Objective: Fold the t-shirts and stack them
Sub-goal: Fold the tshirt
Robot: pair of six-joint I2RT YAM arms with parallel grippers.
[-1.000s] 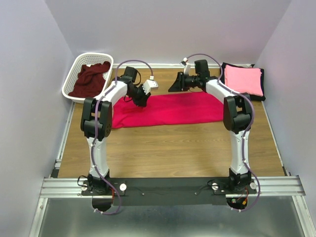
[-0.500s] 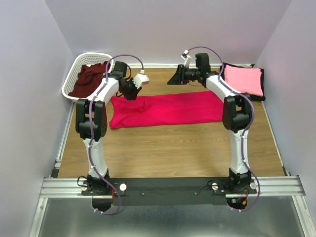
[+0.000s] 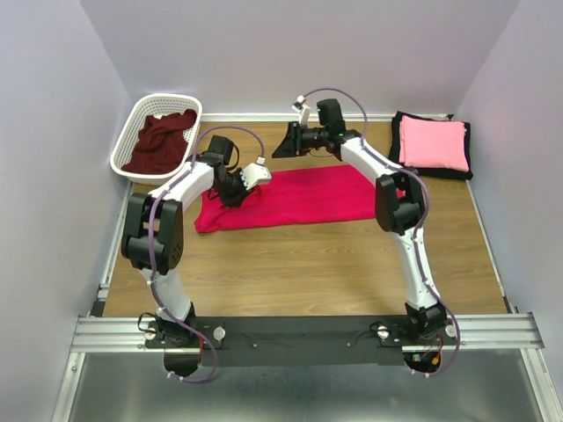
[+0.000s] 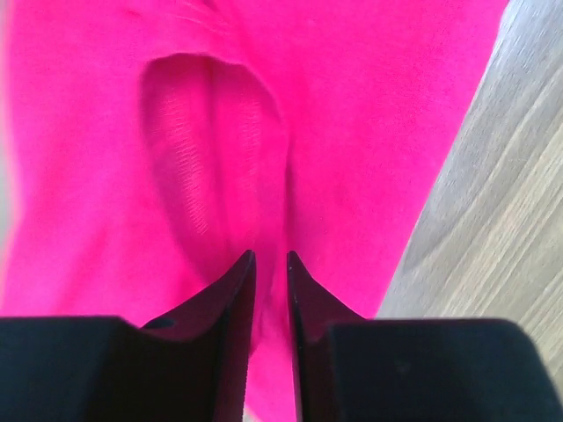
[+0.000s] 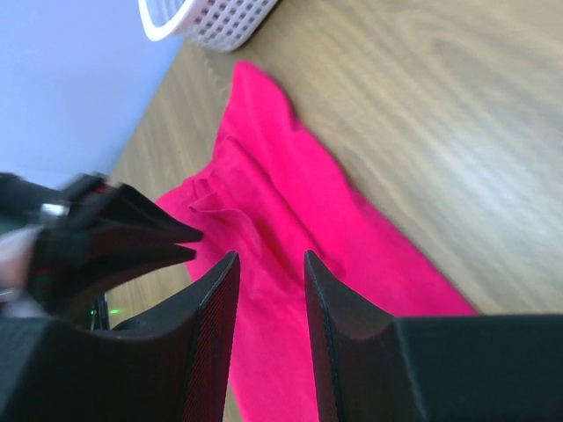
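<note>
The crimson-red t-shirt [image 3: 308, 193] lies spread across the middle of the wooden table. My left gripper [image 3: 231, 194] is down on its left part, slightly open at a raised fold of the fabric [image 4: 270, 255]. My right gripper [image 3: 280, 148] hovers over the shirt's far edge, open and empty [image 5: 268, 255]; the red shirt [image 5: 290, 202] shows below its jaws, with the left gripper [image 5: 189, 242] at the left. The pink t-shirt [image 3: 433, 141] lies folded on the black t-shirt [image 3: 395, 134] at the back right. The maroon t-shirt [image 3: 161, 142] is heaped in the basket.
The white lattice basket [image 3: 130, 132] stands at the back left corner, also seen in the right wrist view [image 5: 211, 18]. Lilac walls close in the table on three sides. Bare wood [image 3: 299, 272] lies between the red shirt and the arm bases.
My left gripper has swung left, then come down toward the near side onto the shirt's left part. My right gripper has moved left along the shirt's far edge.
</note>
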